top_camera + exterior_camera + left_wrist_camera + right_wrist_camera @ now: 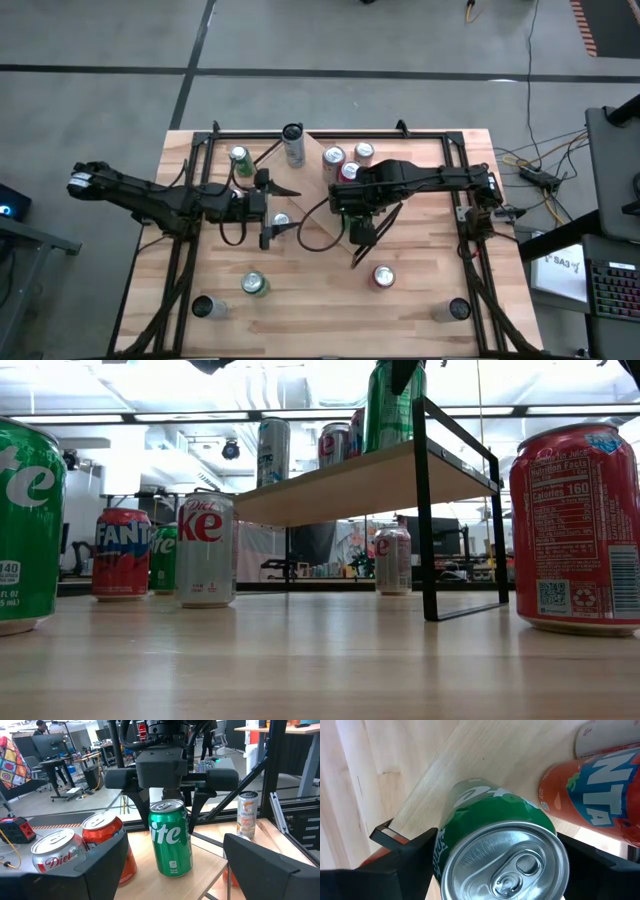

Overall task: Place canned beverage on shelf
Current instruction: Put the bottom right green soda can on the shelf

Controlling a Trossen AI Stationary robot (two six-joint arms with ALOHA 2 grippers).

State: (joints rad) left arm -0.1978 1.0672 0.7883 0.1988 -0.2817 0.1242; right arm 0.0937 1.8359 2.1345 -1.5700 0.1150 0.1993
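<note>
A green canned beverage (171, 837) stands upright on the shelf (350, 480), a light-wood board on black end frames, near the board's near end. My right gripper (170, 807) hangs over it, pointing steeply down, open, with one finger on each side of the can's top (495, 870). In the high view this gripper (357, 228) hides the can. My left gripper (275, 212) waits level and open beside the shelf's left side, with nothing between its fingers. My right gripper's fingers (140, 802) stand on either side of the green can's upper wall (155, 820), coming from above. Whether they touch it I cannot tell. The can rests upright with its base on the shelf board (210, 865).
More cans stand on the shelf: a Diet Coke (55, 852), an orange Fanta (590, 795), a tall silver one (272, 450). Loose cans dot the table: green (255, 284), red (383, 276), and others near the front corners (203, 306).
</note>
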